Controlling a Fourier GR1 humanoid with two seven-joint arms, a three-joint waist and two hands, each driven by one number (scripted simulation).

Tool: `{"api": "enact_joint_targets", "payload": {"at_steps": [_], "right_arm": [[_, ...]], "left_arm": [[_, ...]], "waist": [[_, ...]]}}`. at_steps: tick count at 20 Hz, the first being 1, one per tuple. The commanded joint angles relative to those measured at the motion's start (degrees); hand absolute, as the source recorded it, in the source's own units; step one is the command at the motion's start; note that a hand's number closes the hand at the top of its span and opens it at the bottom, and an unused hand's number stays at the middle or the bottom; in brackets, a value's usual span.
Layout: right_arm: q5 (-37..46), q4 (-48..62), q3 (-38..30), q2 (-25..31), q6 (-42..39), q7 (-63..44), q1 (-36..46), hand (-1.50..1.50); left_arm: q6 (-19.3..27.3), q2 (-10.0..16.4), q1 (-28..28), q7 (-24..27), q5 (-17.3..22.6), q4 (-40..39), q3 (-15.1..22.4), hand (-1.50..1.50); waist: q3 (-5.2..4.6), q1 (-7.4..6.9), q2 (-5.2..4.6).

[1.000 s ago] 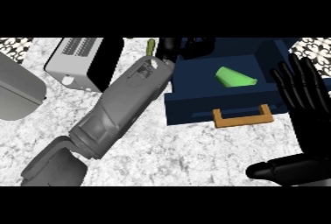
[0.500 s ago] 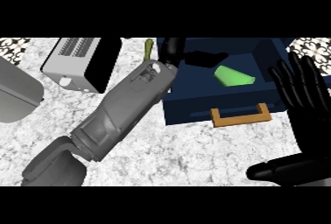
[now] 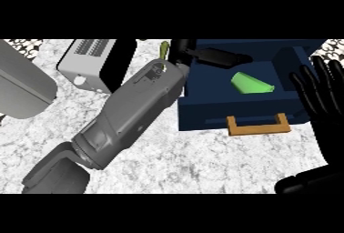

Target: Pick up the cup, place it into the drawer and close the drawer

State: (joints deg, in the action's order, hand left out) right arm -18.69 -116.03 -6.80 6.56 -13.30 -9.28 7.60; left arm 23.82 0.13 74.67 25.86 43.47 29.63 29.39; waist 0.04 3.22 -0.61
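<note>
- Sitting at the far left edge is a big grey thing [image 3: 20,86] with a round corner. I cannot tell what it is.
- Next to it, near the back of the white speckled counter [image 3: 201,159], stands a silver toaster [image 3: 84,63] with slots on top and a black side.
- The grey left forearm [image 3: 134,113] comes up from the bottom left corner. It slants across the counter toward the back of the drawer.
- A small yellow-green thing [image 3: 164,47] pokes up just behind the wrist. It is too small to tell what it is.
- The left hand [image 3: 214,55] is black and reaches over the back left part of the drawer. Its fingers are stretched out straight to the right and hold nothing.
- The dark blue drawer [image 3: 201,113] is pulled open.
- The green cup [image 3: 251,83] lies on its side inside the drawer, near the middle. It is just below the left hand's fingers and does not touch them.
- A brown handle [image 3: 259,126] sticks out from the front of the drawer.
- The right hand [image 3: 326,113] rests at the right edge, beside the drawer. Its fingers point up and are spread apart, and it holds nothing.
</note>
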Motion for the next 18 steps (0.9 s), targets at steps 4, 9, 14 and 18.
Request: {"api": "enact_joint_targets", "payload": {"at_steps": [4, 9, 14, 18], "right_arm": [[-2.0, -2.3, -1.7, 4.3, -5.0, -0.3, -2.6, 1.50], [4.7, -3.8, -0.5, 8.6, -8.5, 0.3, -4.4, 1.50], [11.8, -2.9, 2.9, 9.6, -10.0, 1.0, -6.0, 1.50], [17.5, -0.9, 4.2, 8.8, -8.8, 3.2, -6.9, 1.50]], "left_arm": [[0.0, 2.1, -5.1, -2.0, 0.1, 7.4, -3.3, -1.50], [-0.5, 7.7, -11.5, -4.0, 2.2, 16.0, -5.5, -1.50], [1.0, 13.7, -21.1, -6.4, 1.9, 27.3, -5.6, -1.50], [-1.2, 21.3, -31.4, -9.0, 3.2, 38.3, -6.7, -1.50]], "waist": [[-0.04, -3.57, 0.95], [-0.07, -5.08, 1.40], [-0.06, -5.63, 1.34], [-0.05, -6.27, 1.29]]}}
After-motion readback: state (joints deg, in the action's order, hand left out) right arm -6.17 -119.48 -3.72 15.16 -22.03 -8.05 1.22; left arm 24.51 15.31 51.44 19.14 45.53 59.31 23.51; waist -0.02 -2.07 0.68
